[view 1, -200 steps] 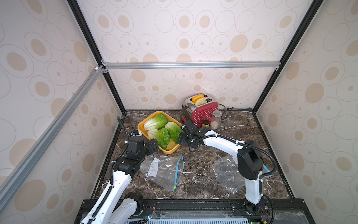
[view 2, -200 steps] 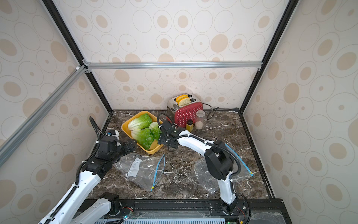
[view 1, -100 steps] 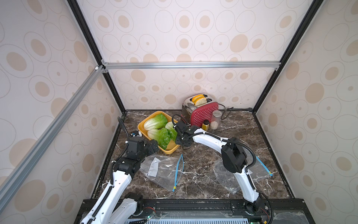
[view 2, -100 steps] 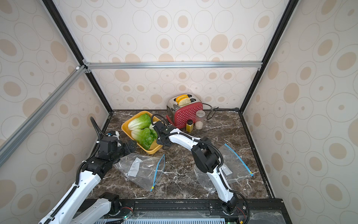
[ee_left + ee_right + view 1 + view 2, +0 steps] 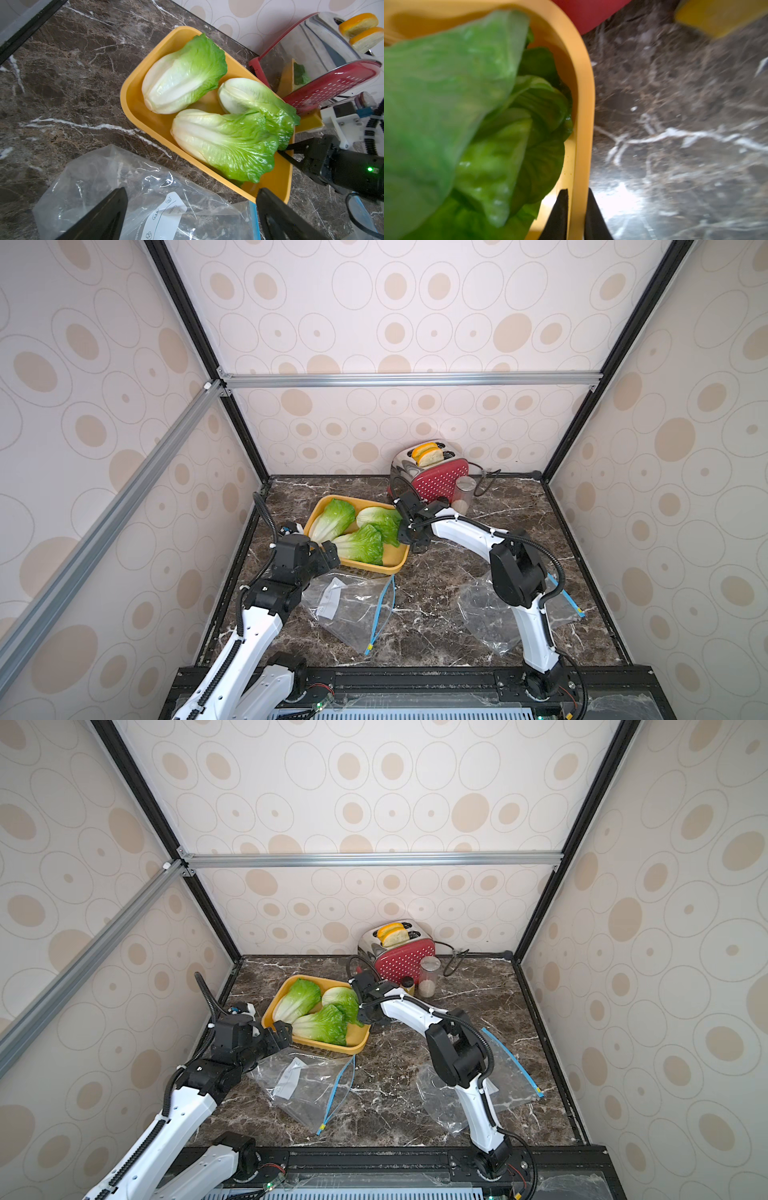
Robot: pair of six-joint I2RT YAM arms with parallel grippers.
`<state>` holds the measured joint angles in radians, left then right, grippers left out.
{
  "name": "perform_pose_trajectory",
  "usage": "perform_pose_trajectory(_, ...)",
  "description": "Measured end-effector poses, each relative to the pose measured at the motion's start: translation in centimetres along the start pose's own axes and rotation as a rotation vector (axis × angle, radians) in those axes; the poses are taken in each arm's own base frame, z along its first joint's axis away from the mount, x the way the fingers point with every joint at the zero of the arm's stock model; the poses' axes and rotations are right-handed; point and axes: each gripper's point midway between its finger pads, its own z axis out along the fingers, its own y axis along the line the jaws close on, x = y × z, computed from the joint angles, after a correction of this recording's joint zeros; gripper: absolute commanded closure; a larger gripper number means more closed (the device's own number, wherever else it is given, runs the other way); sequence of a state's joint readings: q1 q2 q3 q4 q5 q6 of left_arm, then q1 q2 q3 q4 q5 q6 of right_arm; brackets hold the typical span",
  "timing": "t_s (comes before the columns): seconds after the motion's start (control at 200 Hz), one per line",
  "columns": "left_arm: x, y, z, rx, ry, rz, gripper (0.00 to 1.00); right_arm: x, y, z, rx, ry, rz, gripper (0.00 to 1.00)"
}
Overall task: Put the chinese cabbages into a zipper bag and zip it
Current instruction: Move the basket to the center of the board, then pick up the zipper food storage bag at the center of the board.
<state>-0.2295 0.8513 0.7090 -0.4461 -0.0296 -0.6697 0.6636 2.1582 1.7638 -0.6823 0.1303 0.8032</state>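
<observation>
**Both top views.** A shallow yellow plastic tray (image 5: 376, 569) (image 5: 328, 1049) stands on the dark marbled bench (image 5: 436, 572). A red-and-chrome toaster (image 5: 436, 483) is behind it. All three chinese cabbages lie in the tray, white at the base and green at the crinkled tips: rear-left cabbage (image 5: 332, 519) (image 5: 299, 999), rear-right cabbage (image 5: 380, 519) (image 5: 343, 1000) and front cabbage (image 5: 361, 545) (image 5: 326, 1025). A clear zipper bag with blue zip strips (image 5: 353, 605) (image 5: 307, 1085) lies flat just in front of the tray, with no cabbage inside. The left hand (image 5: 325, 551) (image 5: 276, 1033) is at the tray's front-left corner, over the bag's rear edge. The right hand (image 5: 405, 531) (image 5: 365, 1013) is at the tray's right rim, beside the rear-right cabbage's leaves.

**Left wrist view.** The left hand (image 5: 192, 193) is released, with its two black fingers (image 5: 108, 216) spread wide above the bag (image 5: 104, 176) and touching nothing. The front cabbage (image 5: 224, 143) rests against the leaves of the rear-right cabbage (image 5: 249, 97). The rear-left cabbage (image 5: 182, 76) lies apart from them. The right hand (image 5: 288, 152) meets the tray's rim by the leaf tips.

**Right wrist view.** The picture is blurred. The right hand (image 5: 576, 199) is clenched on the tray's rim (image 5: 583, 104), with one finger (image 5: 558, 216) inside the wall and one outside. Green leaves (image 5: 488, 145) fill the tray beside it
</observation>
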Motion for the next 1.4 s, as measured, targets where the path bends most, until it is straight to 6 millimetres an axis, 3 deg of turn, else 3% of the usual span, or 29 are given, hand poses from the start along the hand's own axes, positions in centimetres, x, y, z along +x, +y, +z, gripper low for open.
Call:
perform_pose_trajectory(0.315,1.0,0.6,-0.1,-0.025,0.042,0.021,0.01,-1.4,-5.7,-0.7,0.086,0.02,-0.076,0.85)
perform_pose_trajectory(0.471,1.6,0.7,-0.2,-0.029,0.062,0.043,0.02,-1.7,-6.2,-1.7,0.084,0.017,-0.114,0.7)
perform_pose_trajectory(0.596,2.6,-0.2,-0.7,-0.033,0.091,0.113,0.03,-2.2,-5.6,-4.3,0.043,-0.008,-0.132,0.59)
perform_pose_trajectory(0.816,3.9,-4.1,-1.7,0.002,0.173,0.283,0.08,-1.3,-5.6,-10.8,-0.063,-0.04,-0.17,0.47)
perform_pose_trajectory(0.926,6.4,-6.3,-1.7,0.026,0.272,0.395,0.11,0.6,-5.8,-13.6,-0.145,-0.026,-0.176,0.41)
perform_pose_trajectory(1.031,9.6,-8.1,-1.7,0.041,0.367,0.514,0.13,3.1,-6.3,-14.9,-0.209,0.014,-0.174,0.38)
perform_pose_trajectory(1.217,14.8,-9.1,-1.4,0.04,0.496,0.654,0.15,7.0,-6.9,-15.4,-0.29,0.084,-0.15,0.34)
perform_pose_trajectory(1.402,18.5,-8.7,-0.1,-0.04,0.563,0.771,0.23,8.5,-7.1,-14.7,-0.319,0.122,-0.12,0.32)
